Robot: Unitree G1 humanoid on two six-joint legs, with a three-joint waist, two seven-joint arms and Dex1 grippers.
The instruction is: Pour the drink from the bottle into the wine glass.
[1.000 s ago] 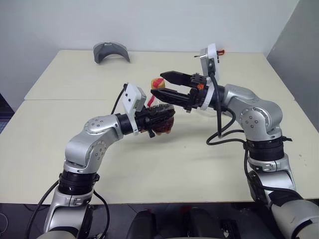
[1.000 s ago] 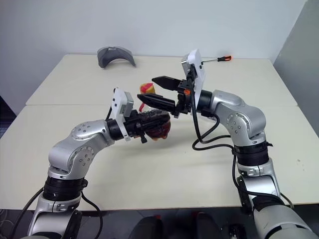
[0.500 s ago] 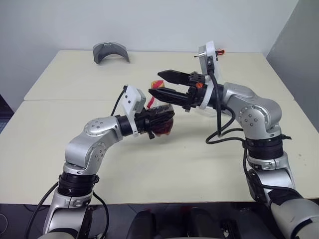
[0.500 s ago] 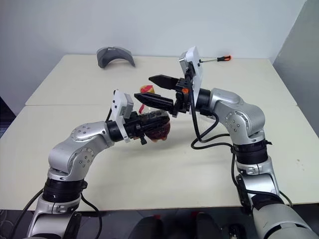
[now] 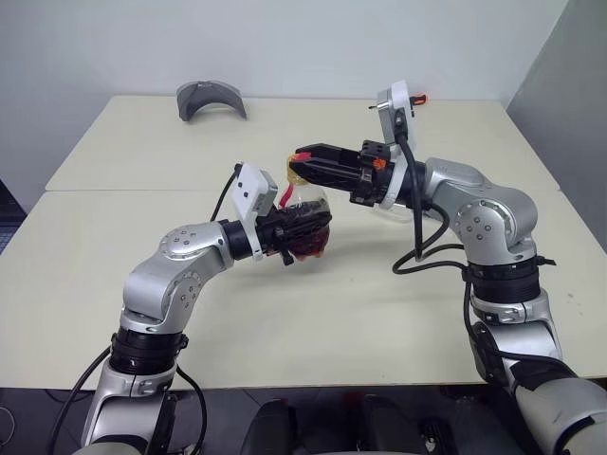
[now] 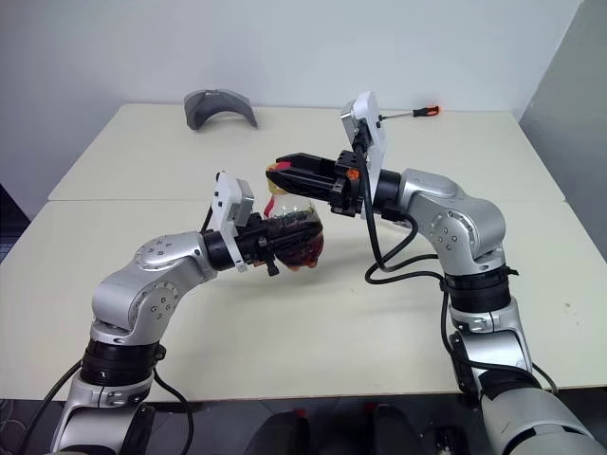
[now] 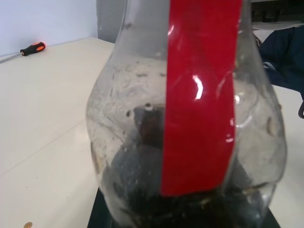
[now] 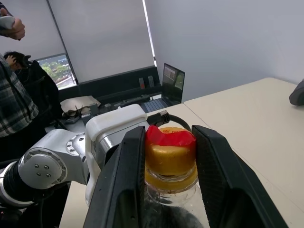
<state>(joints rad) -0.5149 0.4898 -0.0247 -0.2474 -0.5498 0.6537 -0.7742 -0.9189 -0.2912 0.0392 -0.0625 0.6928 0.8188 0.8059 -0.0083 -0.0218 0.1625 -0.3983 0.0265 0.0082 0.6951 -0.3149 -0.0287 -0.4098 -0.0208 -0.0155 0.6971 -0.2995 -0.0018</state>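
My left gripper (image 5: 302, 227) is shut on the belly of the small clear bottle (image 5: 307, 204) and holds it upright above the table. A little dark reddish drink (image 5: 309, 248) sits at the bottle's bottom. A red strip (image 7: 199, 95) runs down the bottle's side. My right gripper (image 5: 302, 169) reaches in level from the right, and its two black fingers (image 8: 124, 175) press on either side of the yellow cap (image 8: 170, 154). The wine glass is mostly hidden behind my right forearm; a bit of clear glass (image 5: 387, 210) shows under it.
A grey curved object (image 5: 211, 98) lies at the table's far left. A screwdriver (image 6: 417, 112) with an orange handle lies at the far right edge. A person in a plaid shirt (image 8: 14, 104) stands off to the side of the table (image 5: 285, 322).
My right gripper's fingers, wide apart around the cap before, have come together onto it. Both arms and the bottle stayed where they were.
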